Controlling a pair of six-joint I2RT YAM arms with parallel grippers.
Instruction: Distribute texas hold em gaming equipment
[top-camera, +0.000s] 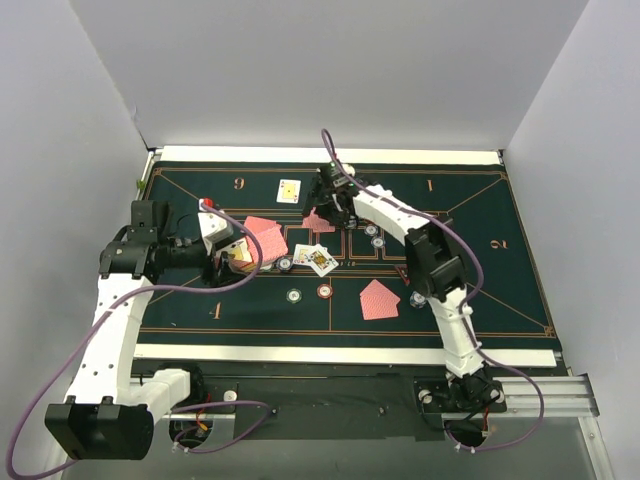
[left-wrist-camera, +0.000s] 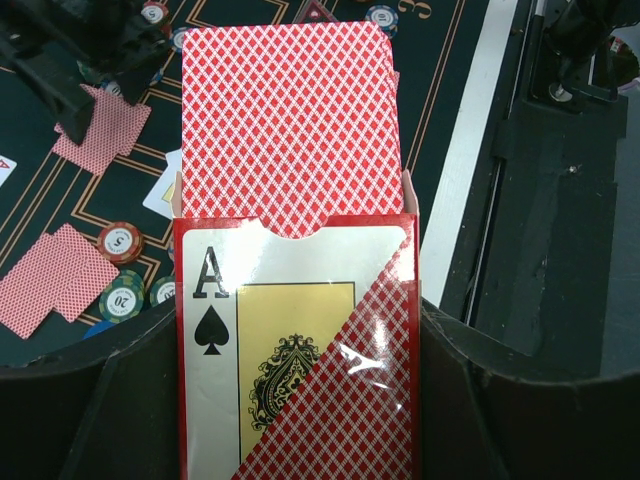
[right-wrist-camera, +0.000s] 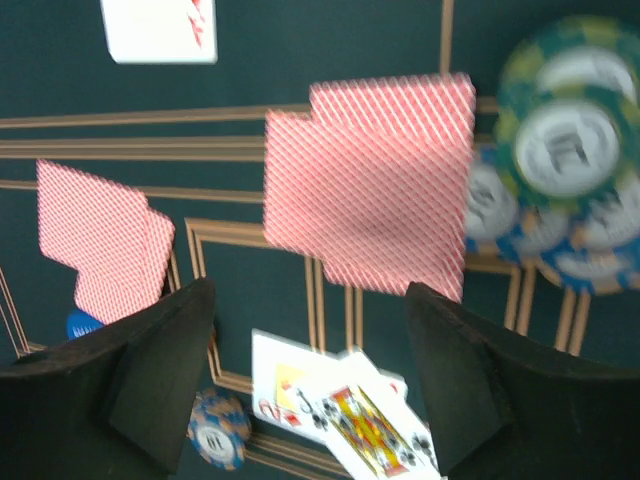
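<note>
your left gripper (left-wrist-camera: 300, 318) is clamped on the card box (left-wrist-camera: 300, 380). one finger (left-wrist-camera: 90, 410) presses on each long side, and the box face with the ace of spades looks straight up at the wrist camera. the deck (left-wrist-camera: 290, 120) of red-backed cards sticks out of the box's open end and reaches well past the fingertips. outside the finger on the left of that view, down on the felt mat (left-wrist-camera: 428, 50), a red chip (left-wrist-camera: 120, 241) marked 5 and a green chip (left-wrist-camera: 121, 298) marked 20 lie just beside each other.

your right gripper (right-wrist-camera: 310, 290) has its fingers (right-wrist-camera: 150, 390) spread wide with nothing between them. it hangs over the mat. an overlapping pair of red-backed cards (right-wrist-camera: 370, 190) lies flat just beyond the fingertips, in line with the gap, and neither finger touches it. further back in the gap, nearer the wrist, two face-up cards (right-wrist-camera: 350, 425) lie overlapped on the mat.

outside the finger on the left of that view you have a second face-down pair (right-wrist-camera: 100, 240), and a blue disc (right-wrist-camera: 82, 324) peeks out beside it, half hidden by that finger. outside the other finger a cluster of chips (right-wrist-camera: 565, 140) crowds together with green-edged ones on top. they are too blurred for you to read their markings. far beyond the tips, a single face-up card (right-wrist-camera: 160, 30) is cut off by the edge of the view.
</note>
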